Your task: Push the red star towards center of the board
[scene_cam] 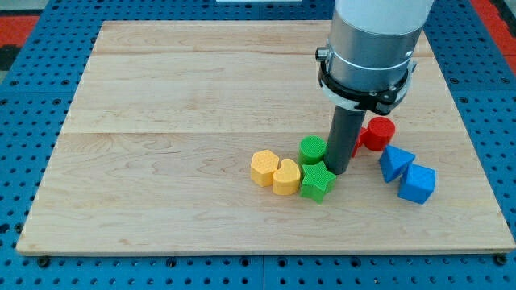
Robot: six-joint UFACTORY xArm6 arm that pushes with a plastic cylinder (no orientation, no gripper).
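Observation:
My tip (339,171) rests on the board right of the middle, touching or almost touching the right side of the green star (318,181) and just below-right of the green cylinder (313,149). A sliver of red (355,148) shows just right of the rod; this seems to be the red star, mostly hidden behind the rod, and its shape cannot be made out. A red cylinder (377,133) stands right beside it, further to the view's right.
A yellow block (263,167) and a yellow heart (285,176) lie side by side left of the green star. Two blue blocks (395,163) (417,183) lie at the lower right. The wooden board (161,121) sits on a blue pegboard.

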